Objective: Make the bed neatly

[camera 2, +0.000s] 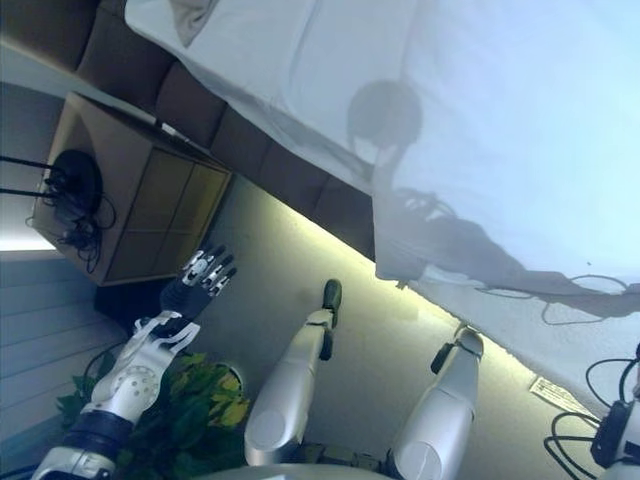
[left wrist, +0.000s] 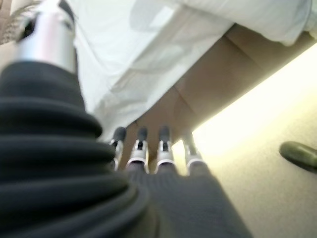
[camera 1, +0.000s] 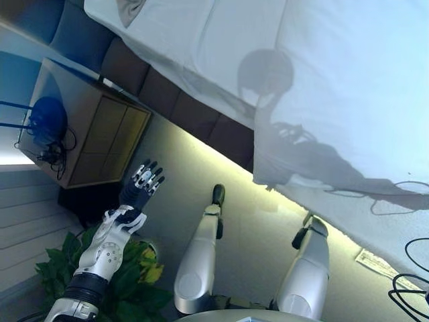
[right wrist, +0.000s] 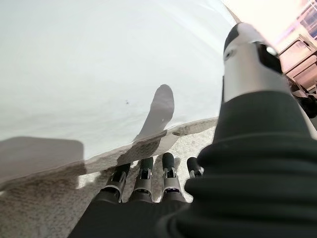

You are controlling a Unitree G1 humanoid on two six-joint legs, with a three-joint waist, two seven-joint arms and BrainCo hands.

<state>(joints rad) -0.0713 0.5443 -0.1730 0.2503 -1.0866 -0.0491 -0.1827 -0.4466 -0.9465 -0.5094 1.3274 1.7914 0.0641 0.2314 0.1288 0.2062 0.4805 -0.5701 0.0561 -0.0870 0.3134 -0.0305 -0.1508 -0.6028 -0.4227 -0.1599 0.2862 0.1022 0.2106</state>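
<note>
The bed's white cover (camera 1: 348, 87) fills the upper right and hangs over the brown padded bed frame (camera 1: 194, 111). Its lower corner droops toward the floor. My left hand (camera 1: 139, 184) is raised beside the bed, off to the left of the frame, with straight fingers and nothing in it. In the left wrist view its fingers (left wrist: 148, 151) point at the frame side and the hanging cover (left wrist: 129, 74) without touching them. In the right wrist view my right hand (right wrist: 143, 181) hovers with straight fingers just short of the cover's edge (right wrist: 148, 136), over a rough beige surface.
A wooden nightstand (camera 1: 100, 127) stands left of the bed head with a dark round object and cables (camera 1: 47, 124) on top. A green plant (camera 1: 137, 268) sits under my left arm. Pale floor runs along the bed, with a paper label (camera 1: 379, 263) lying on it.
</note>
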